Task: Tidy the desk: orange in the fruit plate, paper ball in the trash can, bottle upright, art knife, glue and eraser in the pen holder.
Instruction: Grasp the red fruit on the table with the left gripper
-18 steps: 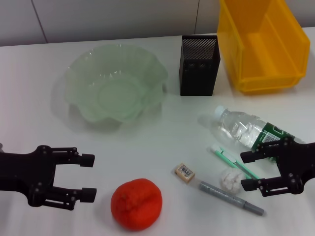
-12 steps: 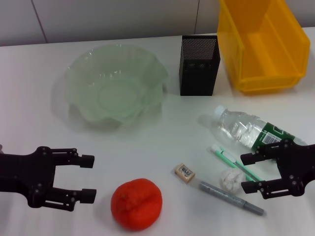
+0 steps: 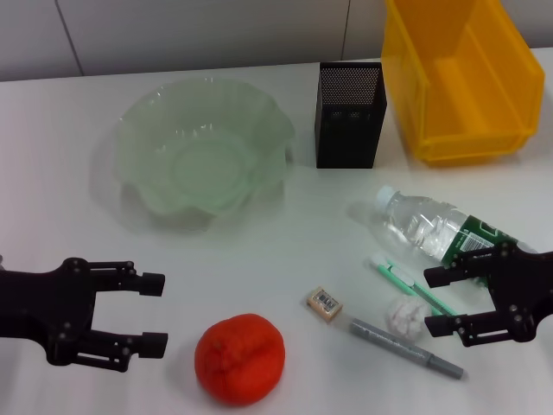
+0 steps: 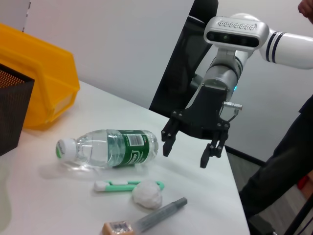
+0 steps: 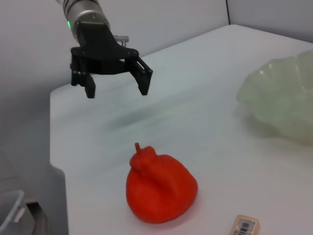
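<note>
While left gripper [image 3: 154, 311] hovered spread-fingered beside orange [image 3: 239, 358], fruit plate [image 3: 204, 152] sat behind; eraser [image 3: 325, 303], paper ball [image 3: 404, 316], bottle [image 3: 436, 228] lay rightward; right gripper [image 3: 437, 300] gaped, empty, beside ball.

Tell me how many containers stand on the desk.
3. The glass fruit plate sits far left, the black mesh pen holder stands to its right, and the yellow bin is at the far right corner. None seems hidden.
</note>
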Motion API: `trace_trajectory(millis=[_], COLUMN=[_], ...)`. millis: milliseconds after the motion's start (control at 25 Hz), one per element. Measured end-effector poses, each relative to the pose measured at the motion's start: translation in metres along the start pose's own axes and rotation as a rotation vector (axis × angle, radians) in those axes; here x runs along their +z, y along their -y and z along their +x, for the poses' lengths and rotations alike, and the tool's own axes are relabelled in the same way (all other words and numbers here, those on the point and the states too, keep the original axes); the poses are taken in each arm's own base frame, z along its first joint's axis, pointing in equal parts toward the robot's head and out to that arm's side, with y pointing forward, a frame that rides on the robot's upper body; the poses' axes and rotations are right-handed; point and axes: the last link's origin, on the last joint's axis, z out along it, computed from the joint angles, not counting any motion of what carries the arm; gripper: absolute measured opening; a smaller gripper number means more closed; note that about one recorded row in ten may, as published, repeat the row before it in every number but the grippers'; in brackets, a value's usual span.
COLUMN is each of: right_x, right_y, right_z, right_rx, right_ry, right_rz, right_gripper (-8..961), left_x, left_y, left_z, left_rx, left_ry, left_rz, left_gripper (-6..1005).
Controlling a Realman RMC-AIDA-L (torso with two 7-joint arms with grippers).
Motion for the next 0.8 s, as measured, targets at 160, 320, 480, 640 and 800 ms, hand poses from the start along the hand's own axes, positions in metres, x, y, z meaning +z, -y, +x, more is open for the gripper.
trace_trajectory(millis=[160,320,480,640,800], right_x=[-0.005,-0.007,-0.006,-0.006,-0.005], right_y=[0.002,0.001,0.002,0.002,0.004], right_z=[-0.004,-0.007,-0.008,-0.01,-0.012], right_rx=[-0.004,-0.004,-0.005,-0.006,-0.003], right_ry=[-0.012,-0.019,-0.021,-0.022,-0.025], right_rz=[0.02,0.023,0.017,0.017,0.018], right_gripper=[661,661,661,661,661], left_x=[-0.001,0.007,0.016,0.023,0.031], left_y=[-0.001,-0.004,-0.004,-0.001,0.001], left_z=[0.002,0.008,0.004,-0.007,-0.019], left_rx=[-0.005,-0.009,0.021,0.02,0.033], left_ry=[-0.002,0.048,0.105,0.12,0.117], left_rz=[-0.005,0.037,0.078,0.084,0.09], left_gripper=[844,844,843,843,843])
